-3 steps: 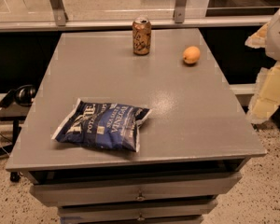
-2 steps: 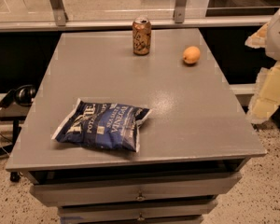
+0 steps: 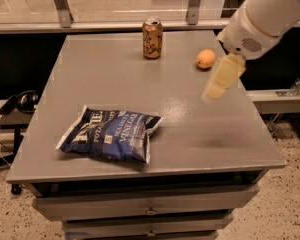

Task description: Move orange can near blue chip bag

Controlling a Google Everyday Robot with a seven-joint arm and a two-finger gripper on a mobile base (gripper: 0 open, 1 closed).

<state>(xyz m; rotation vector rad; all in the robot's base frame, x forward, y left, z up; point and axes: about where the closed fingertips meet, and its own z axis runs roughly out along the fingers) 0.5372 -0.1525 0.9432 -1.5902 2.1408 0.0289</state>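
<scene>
The orange can [image 3: 152, 38] stands upright near the far edge of the grey table [image 3: 105, 79], silver top up, dark markings on its side. The blue chip bag [image 3: 110, 133] lies flat near the front left of the table, white lettering up. My gripper [image 3: 221, 80] hangs over the right part of the table, below the white arm [image 3: 265, 14], just right of and in front of a round orange fruit [image 3: 206, 59]. It is well to the right of the can and holds nothing that I can see.
The table has drawers [image 3: 150, 211] below its front edge. A metal rail and glass wall [image 3: 90, 9] run behind it. Cables and a dark object [image 3: 20, 101] lie on the floor at left. A white bracket [image 3: 285, 96] stands at right.
The arm has swung in from the right edge of the view and now reaches over the right side of the table. The can, fruit and bag have not moved.
</scene>
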